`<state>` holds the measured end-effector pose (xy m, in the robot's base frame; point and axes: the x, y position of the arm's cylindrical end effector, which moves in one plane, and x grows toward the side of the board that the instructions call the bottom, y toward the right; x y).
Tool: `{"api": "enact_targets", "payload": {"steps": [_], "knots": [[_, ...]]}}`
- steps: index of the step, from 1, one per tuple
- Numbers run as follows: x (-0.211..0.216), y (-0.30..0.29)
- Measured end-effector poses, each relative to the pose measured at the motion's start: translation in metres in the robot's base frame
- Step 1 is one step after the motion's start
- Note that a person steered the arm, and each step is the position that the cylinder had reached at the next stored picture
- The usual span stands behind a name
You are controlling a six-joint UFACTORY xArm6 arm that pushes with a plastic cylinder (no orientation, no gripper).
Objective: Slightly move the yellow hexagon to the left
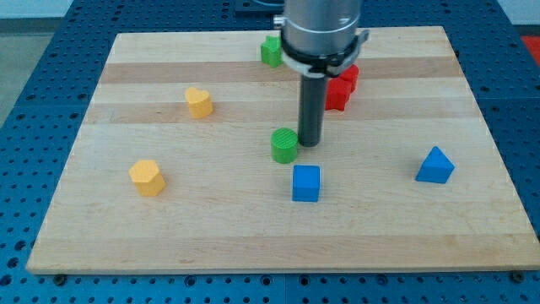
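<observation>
The yellow hexagon (147, 177) lies at the board's lower left. My tip (310, 143) rests on the board near the middle, just right of a green cylinder (284, 145), touching it or nearly so. The tip is far to the right of the yellow hexagon and slightly higher in the view. A second yellow block, heart-shaped (199, 102), sits up and to the right of the hexagon.
A blue cube (305, 183) lies just below the green cylinder. A red block (342, 87) is partly hidden behind the rod. A green block (271, 51) sits at the top edge. A blue triangular block (434, 165) lies at the right. The wooden board (253, 245) ends at a blue perforated table.
</observation>
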<state>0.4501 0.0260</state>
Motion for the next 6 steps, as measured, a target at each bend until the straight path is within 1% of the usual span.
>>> {"api": "enact_targets", "payload": {"steps": [1, 2, 4, 5, 6], "knots": [[0.022, 0.000], [0.026, -0.033], [0.027, -0.131], [0.041, -0.100], [0.056, -0.153]]}}
